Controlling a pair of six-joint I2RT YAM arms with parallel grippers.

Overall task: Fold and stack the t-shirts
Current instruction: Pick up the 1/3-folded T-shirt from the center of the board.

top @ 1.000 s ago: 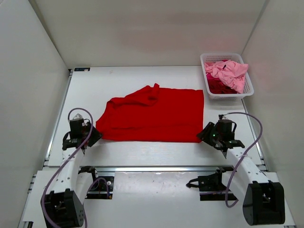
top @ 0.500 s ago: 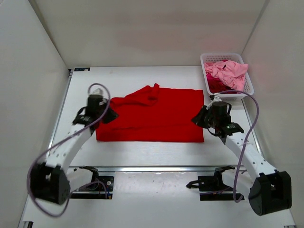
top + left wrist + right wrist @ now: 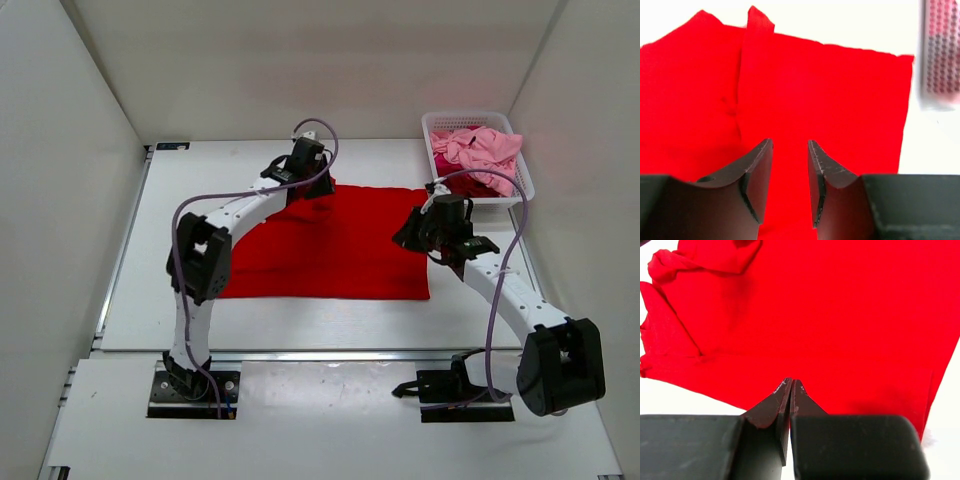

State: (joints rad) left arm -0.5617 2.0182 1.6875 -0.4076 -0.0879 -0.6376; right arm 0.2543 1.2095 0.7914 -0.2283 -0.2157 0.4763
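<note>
My two bases sit at the near edge of the table [image 3: 300, 325], and both arms reach out over it. Just beyond the bare near strip lies the bright red t-shirt [image 3: 340, 250], spread mostly flat across the middle of the table, its near hem running straight from left to right. My right gripper [image 3: 791, 381] hangs over the shirt's right side, close to its right edge, with its two tips pressed together; whether they nip any cloth I cannot tell. From that wrist I see the far left of the shirt bunched into a rumpled sleeve [image 3: 675, 265]. My left arm arches well farther out, and my left gripper [image 3: 790, 142] sits over the far edge of the red shirt, left of its middle. Its jaws stand a little apart with only a narrow gap, and red cloth shows through that gap below. Farthest off, at the far right corner of the table, stands the white lattice basket [image 3: 480, 198], apart from the red shirt. The light pink t-shirt [image 3: 485, 150] lies crumpled on top inside it, with darker magenta cloth [image 3: 458, 180] under it that I cannot sort into separate shirts.
</note>
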